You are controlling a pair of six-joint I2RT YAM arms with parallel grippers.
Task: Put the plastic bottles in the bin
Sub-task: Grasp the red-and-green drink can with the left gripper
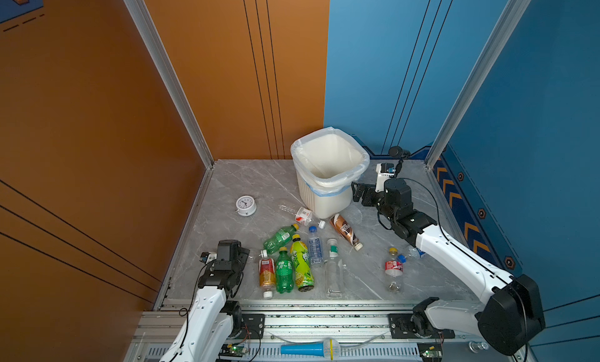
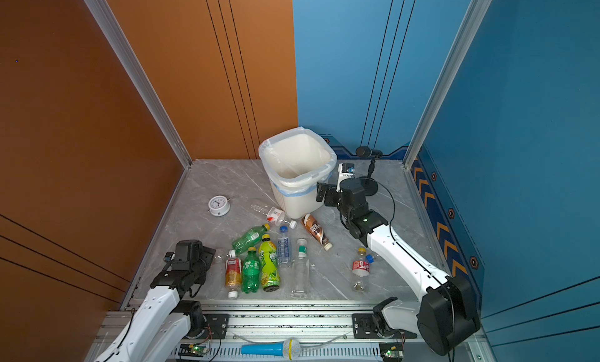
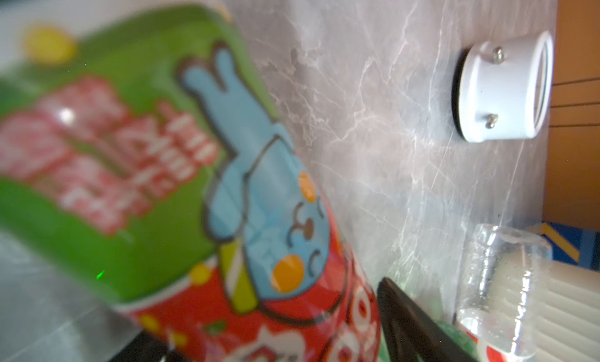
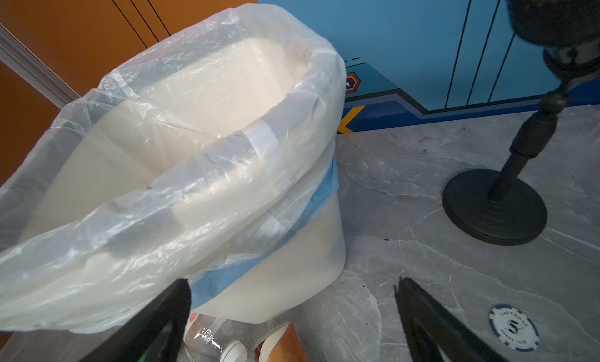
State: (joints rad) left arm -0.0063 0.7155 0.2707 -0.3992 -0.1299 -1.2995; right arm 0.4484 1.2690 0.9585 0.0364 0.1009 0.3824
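Left jaws astride red-and-green-labelled bottle [image 3: 181, 198], grip unclear, right jaws wide open, empty, beside bin [image 4: 292, 263].

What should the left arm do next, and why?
Probably close the left end effector on the red-labelled bottle. It sits low, close beside that bottle, the bottle fills the left wrist view, and no firm grip is visible yet. The right end effector hangs open and empty by the bin.
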